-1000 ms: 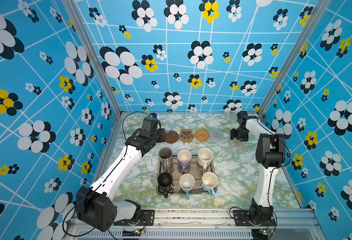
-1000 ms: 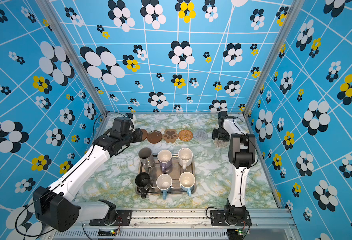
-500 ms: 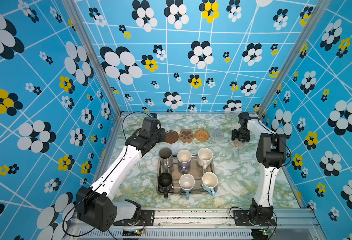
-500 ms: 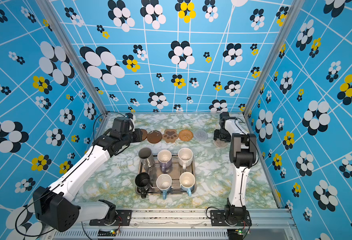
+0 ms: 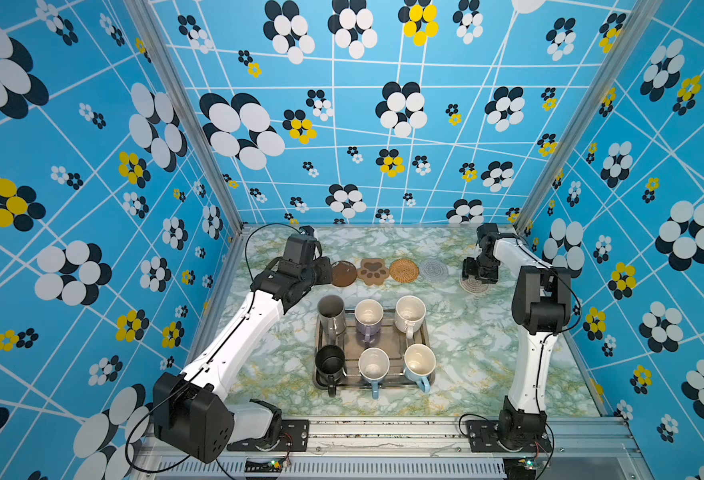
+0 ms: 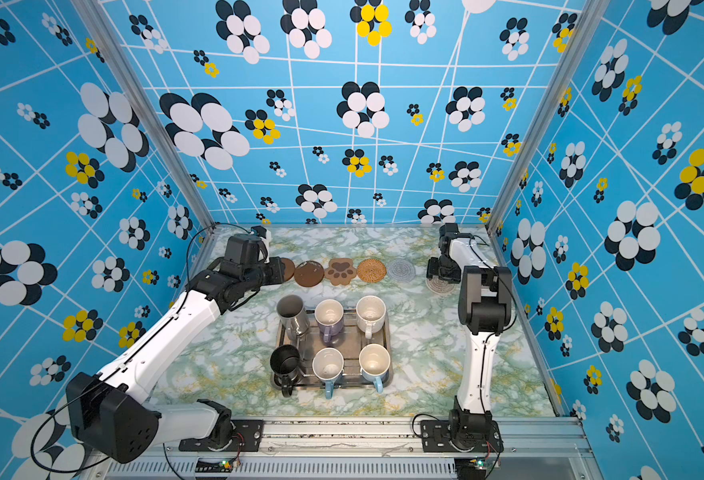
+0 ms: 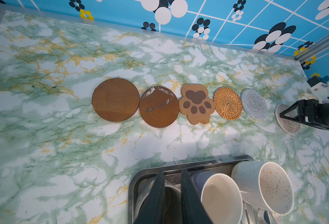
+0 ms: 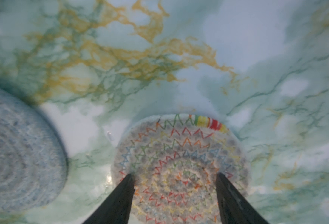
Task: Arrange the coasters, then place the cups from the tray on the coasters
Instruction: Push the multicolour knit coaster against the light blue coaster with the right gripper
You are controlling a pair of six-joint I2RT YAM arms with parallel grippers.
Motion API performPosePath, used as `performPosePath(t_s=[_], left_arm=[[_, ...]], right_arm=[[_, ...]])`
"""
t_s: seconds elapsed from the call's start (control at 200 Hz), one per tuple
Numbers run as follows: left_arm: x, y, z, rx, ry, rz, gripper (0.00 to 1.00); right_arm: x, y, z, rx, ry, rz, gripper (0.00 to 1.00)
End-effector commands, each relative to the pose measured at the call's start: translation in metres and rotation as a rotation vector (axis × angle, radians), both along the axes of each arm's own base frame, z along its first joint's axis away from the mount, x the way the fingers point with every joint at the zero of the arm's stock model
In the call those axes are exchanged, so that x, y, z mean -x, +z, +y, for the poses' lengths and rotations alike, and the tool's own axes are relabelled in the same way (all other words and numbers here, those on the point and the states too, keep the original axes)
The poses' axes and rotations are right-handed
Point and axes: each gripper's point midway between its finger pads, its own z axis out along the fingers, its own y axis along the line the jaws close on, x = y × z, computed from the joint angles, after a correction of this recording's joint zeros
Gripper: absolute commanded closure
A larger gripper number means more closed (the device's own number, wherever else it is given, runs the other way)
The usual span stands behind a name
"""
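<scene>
While the tray (image 5: 391, 345) holds the steel cup (image 5: 331, 316), lavender mug (image 5: 369, 320) and cream mug (image 5: 410, 316) along its 12 o'clock side, and the black mug (image 5: 329, 361), light blue mug (image 5: 374, 368) and other light blue mug (image 5: 420, 365) along its 6 o'clock side, I see five coasters in a row beyond it. They are the plain brown disc (image 7: 115, 99), scuffed brown disc (image 7: 159, 107), paw-print coaster (image 7: 196, 103), rattan coaster (image 7: 227, 102) and grey-blue coaster (image 7: 253, 103). The stitched pale coaster (image 8: 179, 147) lies apart, near 4 o'clock of the grey-blue one. My right gripper (image 8: 174, 174) is low over it, fingers spread wide; I cannot tell if they touch. My left gripper (image 7: 172, 171) hangs at the tray's 11 o'clock, fingers nearly together, pinching nothing.
</scene>
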Motion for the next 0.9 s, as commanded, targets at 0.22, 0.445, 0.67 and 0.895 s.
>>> performPosePath(t_s=[0.22,0.445,0.67,0.895], left_arm=[[-0.005,0.001,0.003,-0.004,0.022,0.006,0.81],[-0.008,0.0,0.001,-0.005,0.019,0.012,0.81],[-0.011,0.0,-0.001,-0.005,0.013,0.015,0.81],[-0.012,-0.002,-0.001,-0.005,0.01,0.017,0.81]], right_arm=[[-0.006,-0.034,0.01,-0.076,-0.02,0.048,0.31],[-0.015,-0.033,0.016,-0.106,-0.023,0.034,0.31],[-0.02,-0.034,0.024,-0.128,-0.013,0.032,0.31],[-0.022,-0.031,0.03,-0.12,0.004,0.032,0.31]])
